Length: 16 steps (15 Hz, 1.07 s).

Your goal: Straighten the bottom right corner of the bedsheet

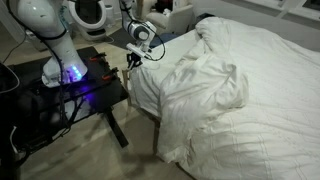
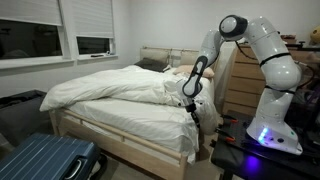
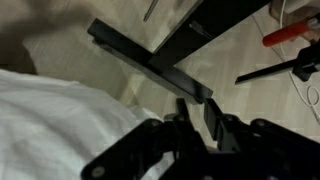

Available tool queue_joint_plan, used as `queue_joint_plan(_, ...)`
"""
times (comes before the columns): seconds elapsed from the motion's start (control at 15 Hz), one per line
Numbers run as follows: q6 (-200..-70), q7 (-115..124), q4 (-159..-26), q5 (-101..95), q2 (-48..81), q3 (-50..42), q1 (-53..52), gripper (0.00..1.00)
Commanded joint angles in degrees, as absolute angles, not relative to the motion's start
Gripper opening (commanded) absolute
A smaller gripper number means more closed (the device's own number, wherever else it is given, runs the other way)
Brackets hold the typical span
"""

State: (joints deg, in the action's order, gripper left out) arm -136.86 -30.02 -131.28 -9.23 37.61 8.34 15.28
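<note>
White bedsheet (image 2: 110,95) lies headboard-to-foot | bottom right corner (image 2: 176,130) hangs downward, folds vertical | gripper (image 2: 192,108) just beside it, jaw gap unreadable | headboard (image 2: 160,55) shows here, not in wrist view.

arm (image 2: 262,45): elbow high, wrist low | fingers (image 3: 213,116): pointing down (gap unclear)

- Blue ribbed suitcase (image 2: 45,160): stands on the floor near the foot of the bed.
- Wooden bed frame (image 2: 110,140): light timber, padded headboard (image 2: 155,55).
- Window (image 2: 30,40): panes dark, white blind (image 2: 93,20) partly lowered.
- Wooden dresser (image 2: 240,90): beside the bed's head.
- Black table (image 1: 100,100): just beside the bed.
- Red-handled tool (image 3: 285,35): clamped to the black table's edge.
</note>
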Motion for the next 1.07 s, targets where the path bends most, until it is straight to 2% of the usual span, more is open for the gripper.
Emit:
queue_joint_plan(0.0,-132.08,-30.44,-132.73,-6.46,36.19,7.52,13.95,0.57)
queue_joint_plan(0.33,-147.22,-31.80,-137.67,-5.24,34.03,8.87,15.28,0.94)
queue_joint_plan(0.4,-150.42,-31.90,-138.82,-4.85,33.45,9.57,15.69,0.98)
queue_joint_plan(1.0,-168.56,-26.56,-148.18,-5.83,24.12,14.25,12.68,1.00)
